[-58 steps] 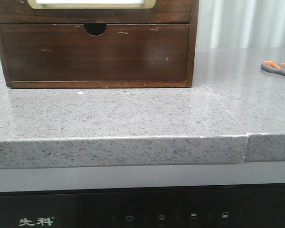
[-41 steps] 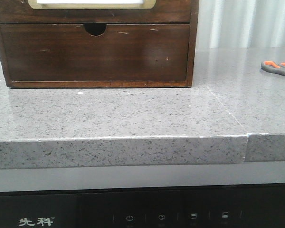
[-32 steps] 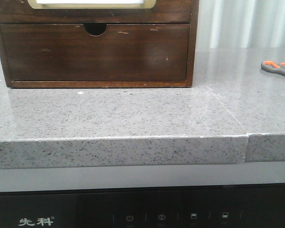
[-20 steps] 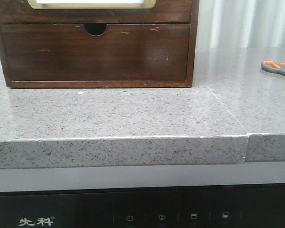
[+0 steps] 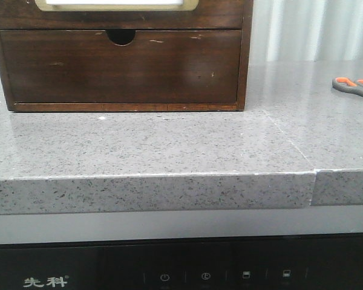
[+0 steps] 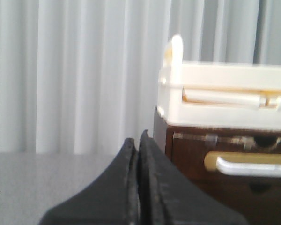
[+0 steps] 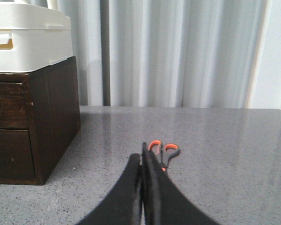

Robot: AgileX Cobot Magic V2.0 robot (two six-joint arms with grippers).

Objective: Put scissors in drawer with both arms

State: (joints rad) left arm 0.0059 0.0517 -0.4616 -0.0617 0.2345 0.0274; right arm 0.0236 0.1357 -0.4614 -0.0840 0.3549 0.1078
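Both pincers have their fingers pressed together with nothing between them: the right pincer [image 7: 143, 154] and the left pincer [image 6: 136, 143] each show as one dark closed wedge in their wrist views, and neither appears in the front view.

Just beyond the tip of the right pincer, one pair of scissors [image 7: 164, 154] lies flat on the grey speckled tabletop [image 5: 169, 145], orange loops away from the pincer; whether the fingertips touch it cannot be told. In the front view the scissors [image 5: 354, 86] sit well to the right of the wooden cabinet [image 5: 245, 54], cut off by the picture's edge.

One cabinet stands on the tabletop, with two drawer fronts visible: the plain lower front [image 5: 121, 66] with a half-round notch, and above it the drawer [image 5: 115, 7] with the white panel in a cream-gold frame. Both look pushed in. On the cabinet rests one white box [image 7: 30, 42]. Pale curtains [image 7: 178, 51] hang behind everything.
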